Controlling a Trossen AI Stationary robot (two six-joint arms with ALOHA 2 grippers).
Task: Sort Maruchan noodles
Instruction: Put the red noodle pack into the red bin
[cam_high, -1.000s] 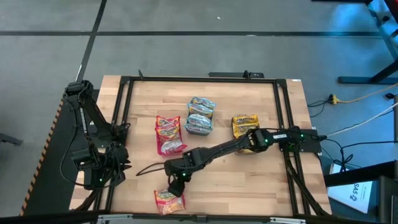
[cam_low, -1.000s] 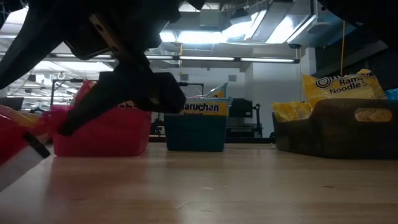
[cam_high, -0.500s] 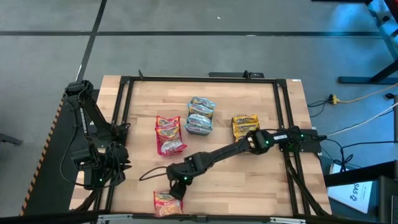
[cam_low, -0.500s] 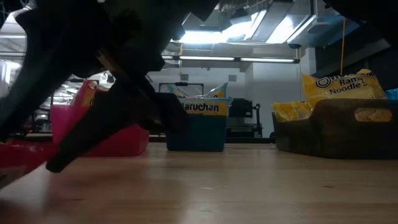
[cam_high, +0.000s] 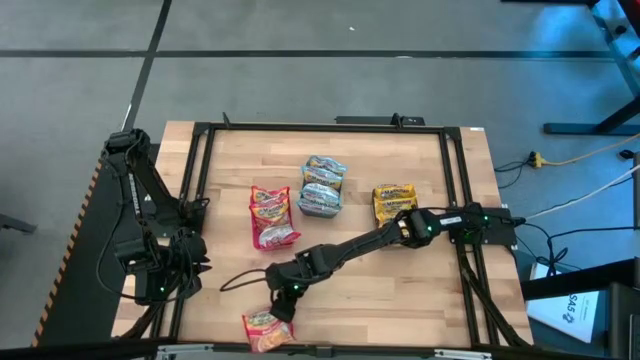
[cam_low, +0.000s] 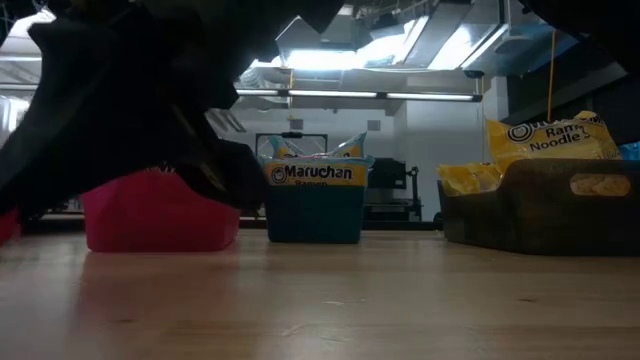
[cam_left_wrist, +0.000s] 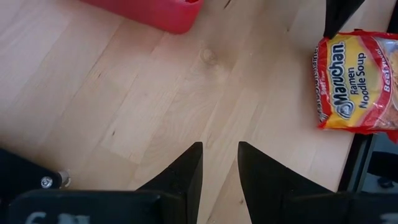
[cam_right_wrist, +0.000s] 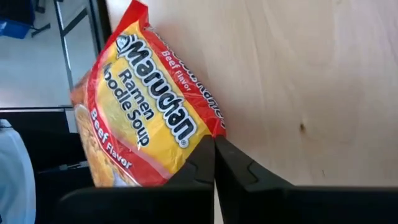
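Observation:
A red Maruchan noodle packet (cam_high: 262, 330) lies near the table's near edge, left of centre; it also shows in the right wrist view (cam_right_wrist: 140, 106) and the left wrist view (cam_left_wrist: 359, 84). My right gripper (cam_high: 281, 312) reaches across the table, with its fingers shut on the packet's edge. Other packets fill three bins: red ones in the pink bin (cam_high: 270, 215), light-blue ones in the teal bin (cam_high: 322, 185), yellow ones in the grey bin (cam_high: 395, 203). My left gripper (cam_left_wrist: 219, 155) waits open over bare wood at the table's left. My right gripper pinches the red packet by the edge nearest it (cam_right_wrist: 202, 138) between its two shut fingers. The fingers slant down at it from the table's far right. The packet lies by the table's near edge; whether any of it is lifted I cannot tell.
The black frame rails (cam_high: 195, 200) run along the table's left, right and far sides. In the low view the pink bin (cam_low: 160, 212), the teal bin (cam_low: 315, 205) and the grey bin (cam_low: 545, 205) stand in a row at the far side. Bare wood (cam_high: 400, 290) lies at the near right.
My right gripper has sunk a little toward the red packet and shut on its edge; in the low view its two spread fingers have drawn together. The packet has slid slightly toward the table's near-left and turned a bit.

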